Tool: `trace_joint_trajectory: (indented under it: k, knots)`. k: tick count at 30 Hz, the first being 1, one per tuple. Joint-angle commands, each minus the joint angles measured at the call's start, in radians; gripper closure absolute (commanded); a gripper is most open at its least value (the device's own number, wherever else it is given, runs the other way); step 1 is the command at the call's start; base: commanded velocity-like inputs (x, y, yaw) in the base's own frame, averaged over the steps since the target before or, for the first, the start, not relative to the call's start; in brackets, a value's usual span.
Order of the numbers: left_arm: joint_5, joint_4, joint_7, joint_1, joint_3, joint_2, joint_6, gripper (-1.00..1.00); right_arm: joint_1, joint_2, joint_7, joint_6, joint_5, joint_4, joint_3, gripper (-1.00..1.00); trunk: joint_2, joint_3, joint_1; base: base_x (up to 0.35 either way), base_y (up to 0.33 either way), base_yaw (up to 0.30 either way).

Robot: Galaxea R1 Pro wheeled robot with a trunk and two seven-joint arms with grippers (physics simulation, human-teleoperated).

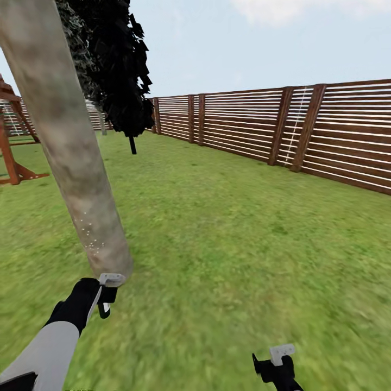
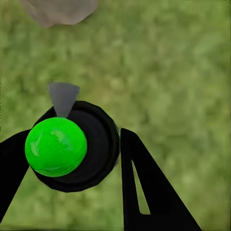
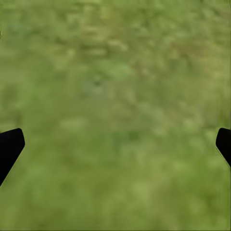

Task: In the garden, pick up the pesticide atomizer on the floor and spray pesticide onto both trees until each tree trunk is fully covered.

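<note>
On the grass lawn point(image 1: 233, 244) of the garden, a thick tree trunk point(image 1: 70, 152) rises at the left of the head view, pale grey-beige with brown mottling and leaning across the picture. Small white specks sit on its lower part, just above the place where the left gripper point(image 1: 106, 296) is. This gripper is at the foot of the trunk, very near to it; whether it touches the bark I cannot tell.

In the left wrist view the pesticide atomizer point(image 2: 72, 149) is seen from above: a round black body with a bright green ball-shaped cap and a small grey nozzle that points toward the base of the trunk point(image 2: 60, 9). The two black fingers point(image 2: 144, 187) stand on both sides of the atomizer and are closed on it, so the atomizer is held above the grass, close to the trunk.

The right gripper point(image 1: 279, 364) is low at the right in the head view, well apart from the tree. In the right wrist view its fingers point(image 3: 9, 147) are wide apart, with only grass between them.

Behind, a brown fence of horizontal slats point(image 1: 282, 127) rings the lawn, a dark narrow tree point(image 1: 122, 70) stands near it, and a red-brown wooden frame point(image 1: 11, 141) is at the far left.
</note>
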Motion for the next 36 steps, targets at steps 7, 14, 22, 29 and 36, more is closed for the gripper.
trace_joint_trajectory:
  k: [7,14,22,29,36]
  knots:
    - [-0.012,0.000,-0.007,-0.001,0.004,0.002,0.004,1.00,0.000,0.000,0.005,-0.003,0.005,-0.001,-0.009,-1.00,0.000,-0.001,0.000,0.168,-0.244,0.278]
    - [-0.010,-0.002,-0.009,-0.021,-0.001,-0.018,0.013,1.00,0.000,-0.011,0.004,-0.003,0.005,-0.001,-0.010,-1.00,0.000,-0.001,0.000,0.033,-0.030,0.277]
    - [-0.017,0.011,0.030,-0.124,-0.004,0.047,0.045,1.00,0.000,-0.013,0.005,-0.003,0.005,-0.001,-0.009,-1.00,0.000,-0.001,0.000,0.000,0.000,0.089]
    - [-0.020,0.002,0.033,-0.153,-0.004,0.028,0.131,1.00,0.000,-0.046,-0.002,-0.003,0.003,-0.002,-0.011,-1.00,0.000,-0.001,0.000,0.000,0.000,0.000]
    - [-0.014,0.009,0.033,-0.145,-0.005,0.075,0.128,1.00,0.000,-0.049,-0.101,-0.001,0.005,0.006,-0.007,-1.00,0.000,-0.001,0.000,0.040,-0.116,0.000]
